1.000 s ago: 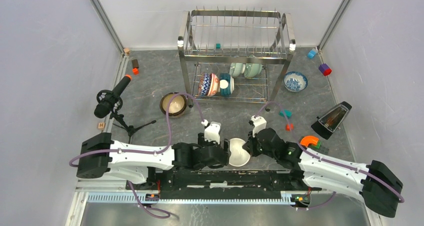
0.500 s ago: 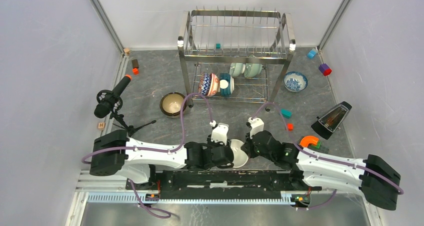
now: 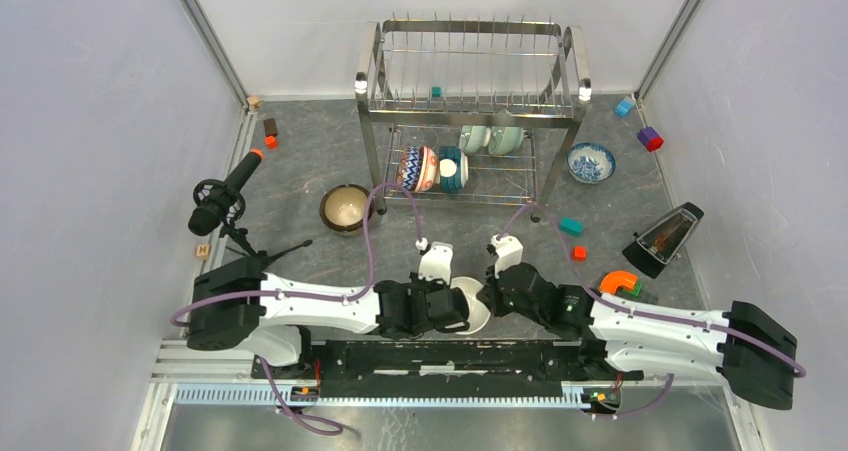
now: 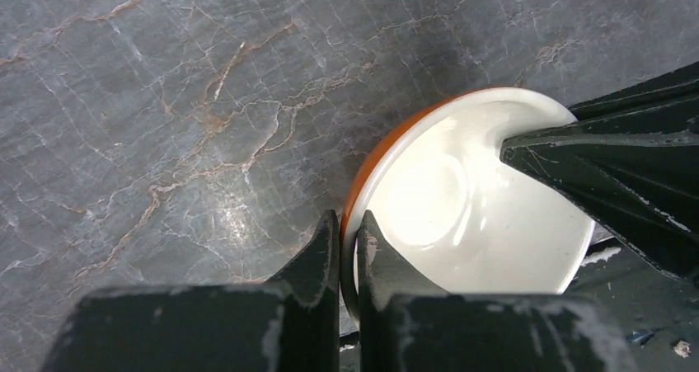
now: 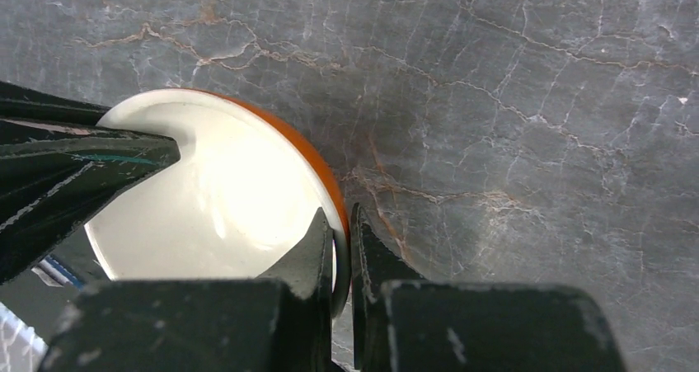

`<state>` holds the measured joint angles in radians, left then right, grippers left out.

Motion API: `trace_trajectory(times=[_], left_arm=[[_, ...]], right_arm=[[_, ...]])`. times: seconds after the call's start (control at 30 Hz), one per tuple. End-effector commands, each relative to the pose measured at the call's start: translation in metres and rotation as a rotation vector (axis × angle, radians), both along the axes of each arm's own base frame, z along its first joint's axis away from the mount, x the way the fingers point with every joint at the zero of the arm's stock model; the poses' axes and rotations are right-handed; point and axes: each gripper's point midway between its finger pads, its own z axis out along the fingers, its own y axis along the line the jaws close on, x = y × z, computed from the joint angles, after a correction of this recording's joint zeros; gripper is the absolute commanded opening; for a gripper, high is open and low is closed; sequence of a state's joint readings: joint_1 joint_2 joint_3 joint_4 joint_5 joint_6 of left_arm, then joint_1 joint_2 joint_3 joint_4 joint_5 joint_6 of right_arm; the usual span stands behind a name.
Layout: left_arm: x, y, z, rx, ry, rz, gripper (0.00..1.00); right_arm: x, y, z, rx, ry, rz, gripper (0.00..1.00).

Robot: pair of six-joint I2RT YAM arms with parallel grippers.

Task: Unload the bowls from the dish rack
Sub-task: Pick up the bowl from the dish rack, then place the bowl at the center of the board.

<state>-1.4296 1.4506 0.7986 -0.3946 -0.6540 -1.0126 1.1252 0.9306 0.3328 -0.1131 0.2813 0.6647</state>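
The rack (image 3: 470,71) stands at 12 o'clock on the bench (image 3: 300,161). Four bowls sit on edge in its lower tier: a patterned bowl (image 3: 417,168) and a dark bowl (image 3: 452,169) side by side in front, and two green bowls (image 3: 506,140) behind. A teal block (image 3: 436,92) rests on the upper tier. Two bowls are already out, a brown bowl (image 3: 345,208) at the rack's 8 o'clock and a blue bowl (image 3: 591,162) at its 4 o'clock. A microphone (image 3: 225,199) on a tripod stands at 9 o'clock and a metronome (image 3: 663,239) at 3 o'clock, with small blocks (image 3: 578,253) scattered near it (teal, red, orange, purple). A purple cable (image 3: 368,231) from each wrist arcs up toward the rack's front legs.

Compared with a second ago, the left arm (image 3: 300,306) has swung further toward 3 o'clock, and its cable no longer crosses the brown bowl. The right arm (image 3: 650,326) has followed toward 9 o'clock.

At 6 o'clock, between the wrists, an orange bowl (image 4: 462,215), white inside, is gripped from both sides. The left jaws, almost closed, pinch its rim at the bowl's 9 o'clock, one finger inside and one outside. The right jaws clamp the opposite rim the same way. Whether the bowl touches the bench cannot be told.
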Motion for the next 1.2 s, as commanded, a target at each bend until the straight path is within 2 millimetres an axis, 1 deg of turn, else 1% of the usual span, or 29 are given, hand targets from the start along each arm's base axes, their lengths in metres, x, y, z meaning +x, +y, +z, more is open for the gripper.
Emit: trace_trajectory(times=[0.0, 0.13, 0.23, 0.33, 0.4, 0.47, 0.53, 0.6, 0.7, 0.8, 0.93, 1.0, 1.17], left_arm=[[-0.004, 0.004, 0.018, -0.028, -0.024, -0.014, 0.02], [0.0, 0.029, 0.02, -0.034, -0.045, 0.057, 0.02], [0.006, 0.054, 0.026, -0.029, -0.077, 0.129, 0.02], [0.014, 0.083, 0.039, -0.025, -0.123, 0.204, 0.02], [0.02, 0.106, 0.044, -0.011, -0.143, 0.264, 0.02], [0.024, 0.131, 0.045, 0.008, -0.145, 0.332, 0.02], [0.029, 0.147, 0.047, -0.009, -0.142, 0.384, 0.02], [0.036, 0.162, 0.043, -0.016, -0.137, 0.438, 0.02], [0.044, 0.176, 0.031, 0.009, -0.087, 0.483, 0.02], [0.047, 0.185, 0.029, 0.04, -0.077, 0.507, 0.02], [0.051, 0.205, 0.024, 0.08, -0.066, 0.575, 0.02], [0.051, 0.214, 0.019, 0.082, -0.054, 0.609, 0.02], [0.052, 0.23, 0.015, 0.043, -0.03, 0.729, 0.02]], right_arm=[[0.007, 0.027, 0.041, 0.121, -0.069, 0.048, 0.13], [0.001, 0.034, 0.048, 0.158, -0.068, 0.095, 0.53], [-0.001, 0.035, 0.056, 0.159, -0.081, 0.119, 0.71], [0.0, 0.034, 0.07, 0.146, -0.112, 0.15, 0.89], [0.001, 0.029, 0.077, 0.135, -0.132, 0.146, 0.95], [0.005, 0.022, 0.079, 0.137, -0.158, 0.112, 0.97], [0.01, 0.012, 0.074, 0.135, -0.18, 0.066, 0.97], [0.013, 0.004, 0.073, 0.116, -0.194, 0.04, 0.98], [0.013, -0.005, 0.068, 0.109, -0.193, 0.014, 0.98], [0.008, -0.005, 0.066, 0.166, -0.189, 0.013, 0.98], [0.009, -0.012, 0.066, 0.203, -0.203, -0.018, 0.98], [0.009, -0.014, 0.065, 0.212, -0.21, -0.026, 0.98], [0.008, -0.015, 0.057, 0.209, -0.204, -0.025, 0.98]])
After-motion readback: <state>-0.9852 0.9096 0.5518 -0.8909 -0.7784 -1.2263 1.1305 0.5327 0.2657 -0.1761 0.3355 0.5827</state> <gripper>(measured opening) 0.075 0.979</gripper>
